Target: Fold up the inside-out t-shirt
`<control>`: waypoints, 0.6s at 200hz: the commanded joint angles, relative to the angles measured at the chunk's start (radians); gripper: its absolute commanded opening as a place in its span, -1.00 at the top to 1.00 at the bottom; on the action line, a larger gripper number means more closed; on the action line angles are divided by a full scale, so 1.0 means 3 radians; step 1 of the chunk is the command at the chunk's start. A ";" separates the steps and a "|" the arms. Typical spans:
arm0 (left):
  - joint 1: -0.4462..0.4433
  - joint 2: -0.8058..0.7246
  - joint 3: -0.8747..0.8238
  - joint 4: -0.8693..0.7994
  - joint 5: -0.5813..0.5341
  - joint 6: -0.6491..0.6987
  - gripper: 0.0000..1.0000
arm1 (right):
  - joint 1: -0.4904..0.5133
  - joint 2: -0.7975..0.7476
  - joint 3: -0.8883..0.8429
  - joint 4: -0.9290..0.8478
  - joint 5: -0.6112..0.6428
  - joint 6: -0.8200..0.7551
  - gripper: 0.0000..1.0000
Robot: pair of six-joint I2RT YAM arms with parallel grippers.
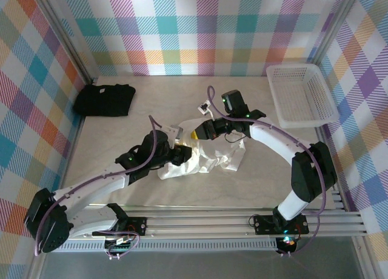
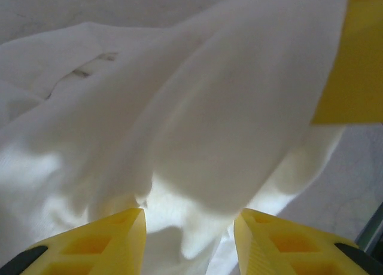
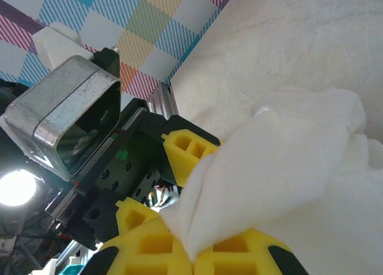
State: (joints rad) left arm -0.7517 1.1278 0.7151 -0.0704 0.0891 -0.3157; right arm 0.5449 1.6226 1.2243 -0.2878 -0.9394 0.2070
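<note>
The inside-out t-shirt [image 1: 209, 157], plain white, lies bunched in the middle of the table. My right gripper [image 1: 197, 134] is over its upper left part, shut on a pinched fold of the white cloth [image 3: 281, 167] that rises from its yellow fingertips [image 3: 194, 258]. My left gripper [image 1: 182, 153] is pushed into the shirt's left side. In the left wrist view its yellow fingers [image 2: 114, 239] stand apart, open, with a loose fold of the t-shirt [image 2: 203, 137] hanging between them, and the gripper's midpoint [image 2: 188, 218] is on cloth. The two grippers are very close together.
A folded black t-shirt [image 1: 104, 99] lies at the back left. A white plastic basket [image 1: 301, 94] stands at the back right. Plaid walls close in the table on three sides, and a metal rail [image 1: 206, 224] runs along the near edge.
</note>
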 commanded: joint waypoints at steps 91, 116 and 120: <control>0.0152 -0.0180 0.0527 -0.0216 0.0362 -0.0427 1.00 | 0.0235 -0.0583 -0.0073 -0.0539 0.2508 -0.0502 0.58; 0.0205 -0.0173 0.0818 -0.0864 0.0352 -0.0646 1.00 | 0.0445 -0.1037 -0.0520 0.0026 0.2538 -0.0702 0.36; 0.0206 -0.0172 0.0848 -0.0920 0.0356 -0.0653 1.00 | 0.0469 -0.1099 -0.0585 0.0090 0.2527 -0.0712 0.33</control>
State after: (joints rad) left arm -0.7067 1.0916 0.8932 -0.1753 0.1589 -0.4259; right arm 0.6342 1.4063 1.1347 -0.3836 -0.2966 0.0776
